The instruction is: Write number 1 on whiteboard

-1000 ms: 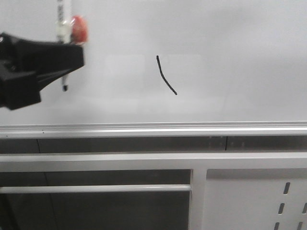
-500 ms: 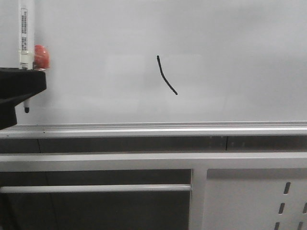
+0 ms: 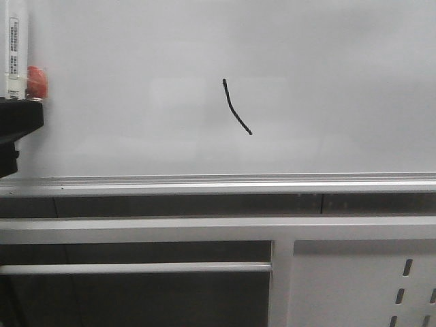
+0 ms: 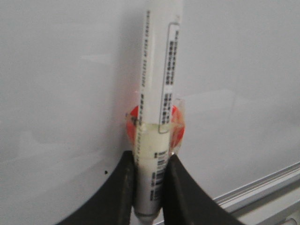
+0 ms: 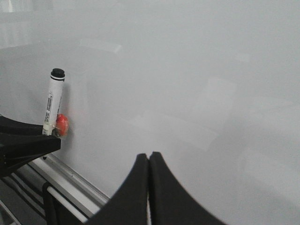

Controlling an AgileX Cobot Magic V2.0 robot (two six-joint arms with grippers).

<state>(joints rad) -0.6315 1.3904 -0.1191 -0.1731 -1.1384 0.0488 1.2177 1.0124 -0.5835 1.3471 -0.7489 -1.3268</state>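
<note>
The whiteboard [image 3: 327,82] fills the upper front view, with a silver rail along its bottom. The number 1 [image 3: 236,107] is a short, curved, slanting black stroke near the board's middle. My left gripper [image 4: 151,161] is shut on a white marker [image 4: 159,93] with a red-orange band and holds it upright. In the front view the left gripper [image 3: 19,126] is at the far left edge with the marker [image 3: 13,51] above it, well left of the stroke. My right gripper [image 5: 149,157] is shut and empty, facing the board. The marker also shows in the right wrist view [image 5: 51,105].
Below the board's silver rail [image 3: 218,182] stands a white metal frame [image 3: 204,228] with a perforated panel [image 3: 409,286] at the lower right. A tiny black dot [image 4: 106,172] marks the board near the left gripper.
My left gripper with the marker has moved left along the board, away from the stroke, and is now mostly out of the front view. The stroke is unchanged.
</note>
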